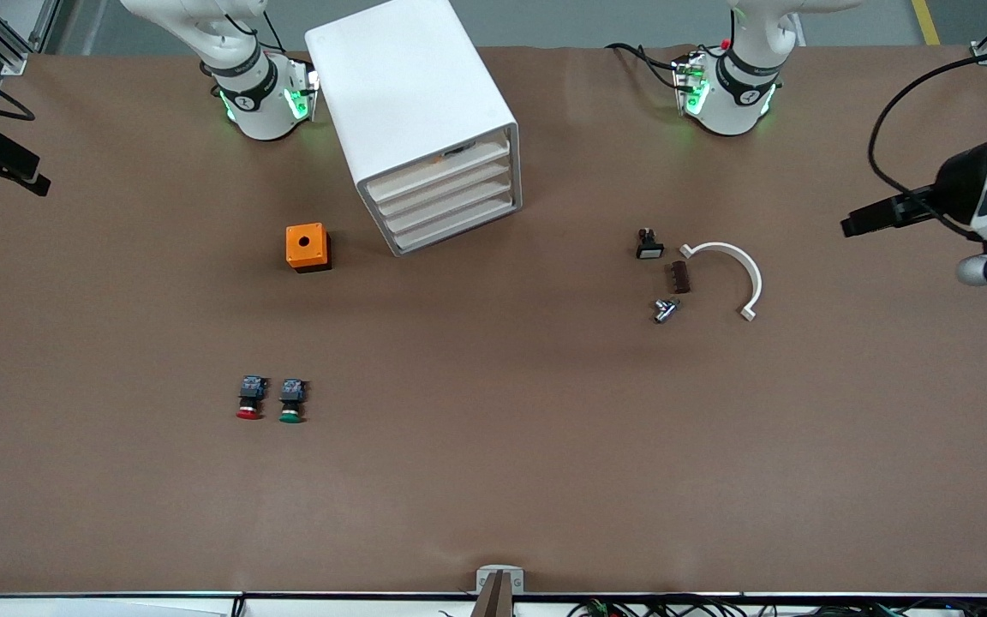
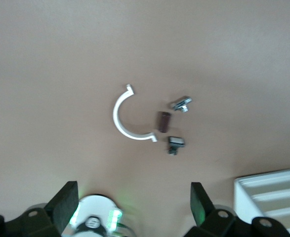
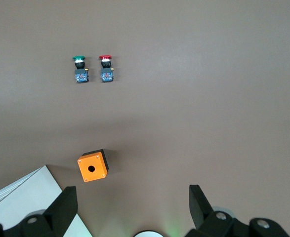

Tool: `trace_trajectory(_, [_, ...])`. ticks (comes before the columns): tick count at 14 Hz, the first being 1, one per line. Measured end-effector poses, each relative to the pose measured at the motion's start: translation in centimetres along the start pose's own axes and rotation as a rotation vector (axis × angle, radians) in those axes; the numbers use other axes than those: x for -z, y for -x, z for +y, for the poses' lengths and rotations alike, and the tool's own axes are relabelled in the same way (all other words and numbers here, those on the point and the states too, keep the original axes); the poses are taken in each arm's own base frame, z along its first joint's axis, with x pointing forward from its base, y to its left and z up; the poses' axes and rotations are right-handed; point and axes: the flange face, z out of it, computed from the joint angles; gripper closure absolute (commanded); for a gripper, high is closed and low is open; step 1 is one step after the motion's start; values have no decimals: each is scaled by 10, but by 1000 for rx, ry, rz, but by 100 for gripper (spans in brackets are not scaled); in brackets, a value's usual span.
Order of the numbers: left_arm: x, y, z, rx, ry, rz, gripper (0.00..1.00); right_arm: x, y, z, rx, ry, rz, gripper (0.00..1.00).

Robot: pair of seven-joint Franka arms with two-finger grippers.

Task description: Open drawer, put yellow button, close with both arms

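The white cabinet (image 1: 412,103) stands near the right arm's base. The drawer (image 1: 440,169), its uppermost one, sits level with the three lower fronts. A small orange and dark shape (image 1: 446,155) shows in the slot just above that front; I cannot tell if it is the yellow button, which shows nowhere else. My left gripper (image 2: 135,207) is open and empty, held high over the left arm's end of the table (image 1: 866,223). My right gripper (image 3: 132,207) is open and empty, high over the right arm's end (image 1: 1,158).
An orange box with a hole (image 1: 308,247) stands beside the cabinet. A red-capped button (image 1: 249,398) and a green-capped button (image 1: 291,400) lie nearer the front camera. A white half ring (image 1: 738,266), brown piece (image 1: 678,277), small black switch (image 1: 649,244) and metal part (image 1: 665,309) lie toward the left arm's end.
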Motion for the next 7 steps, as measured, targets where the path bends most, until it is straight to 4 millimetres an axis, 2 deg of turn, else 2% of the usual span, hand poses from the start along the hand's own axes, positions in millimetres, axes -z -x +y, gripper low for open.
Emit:
trace_trajectory(4, [3, 4, -47, -126, -10, 45, 0, 1, -1, 1, 38, 1, 10, 0])
trace_trajectory(7, [9, 8, -53, -154, -42, 167, 0, 2, -2, 6, 59, 3, 20, 0])
